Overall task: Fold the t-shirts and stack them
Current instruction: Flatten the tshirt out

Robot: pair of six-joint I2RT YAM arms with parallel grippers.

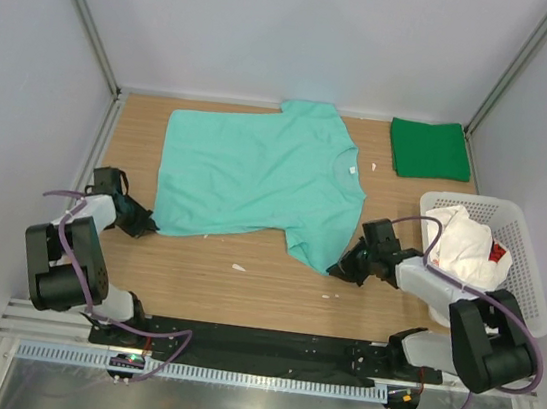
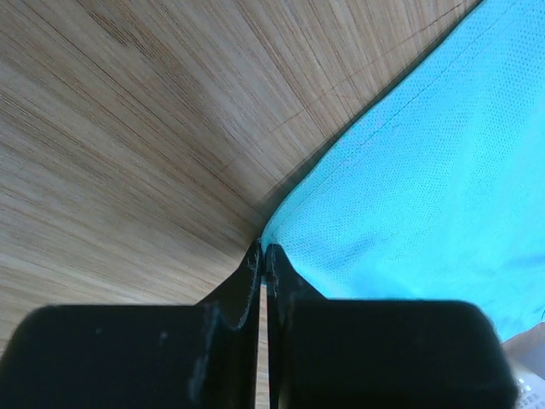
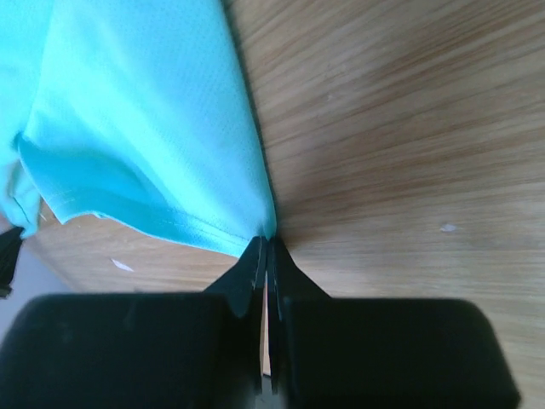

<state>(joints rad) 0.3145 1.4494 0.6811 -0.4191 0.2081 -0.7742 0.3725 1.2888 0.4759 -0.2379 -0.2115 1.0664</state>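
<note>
White lattice basket (image 1: 533, 264) at the right edge holds the crumpled white t-shirt (image 1: 462, 244). Folded dark green t-shirt (image 1: 430, 150) sits at the far right. Small white scraps lie on the wooden table (image 1: 241, 296). Mint-teal t-shirt (image 1: 258, 172) lies flat mid-table, long axis left-right, collar right, hem left. Left gripper (image 1: 148, 222) is clenched on the near hem corner. Right gripper (image 1: 340, 270) is clenched at the near sleeve tip, probably pinching fabric.

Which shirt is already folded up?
The dark green t-shirt, a neat rectangle far right. The mint-teal t-shirt lies spread open; the white t-shirt is crumpled in the basket.
</note>
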